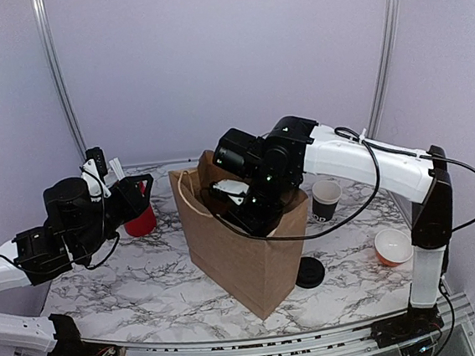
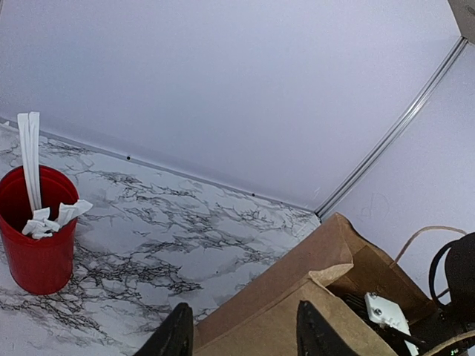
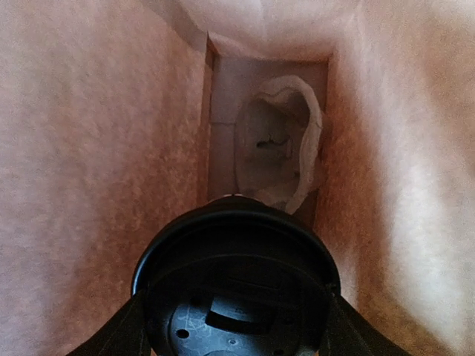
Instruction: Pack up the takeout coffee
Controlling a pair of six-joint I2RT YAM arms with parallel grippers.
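On the marble-veined worktop (image 1: 138, 284), top view: brown paper bag (image 1: 245, 257) upright in the middle, mouth open, right arm (image 1: 349, 157) bent down into it, wrist at the bag's mouth. Red holder (image 1: 141, 222) left of the bag, white sticks poking out; left arm (image 1: 73, 215) just beside it. Right of the bag: black cup with white upper part (image 1: 325, 199), upright and uncovered; flat round black lid (image 1: 310, 273) lying by the bag's near corner; orange bowl (image 1: 393, 247) with white inside, near the right arm's base. Pale lilac walls, metal rails running up both back corners. Left wrist view: red holder holds tall white sticks plus crumpled white paper bits; the left jaws stand apart, released, nothing pinched, bag's top edge seen beyond them. Marble runs back to the lilac wall, rail in the corner. Right wrist view: inside the bag, brown walls all round; the right jaws grasp the takeout coffee (image 3: 237, 297), one finger on each side, black lid on top, cup hanging above the bag's floor. A pale crumpled paper thing (image 3: 286, 144) lies at the bottom; cannot tell what.
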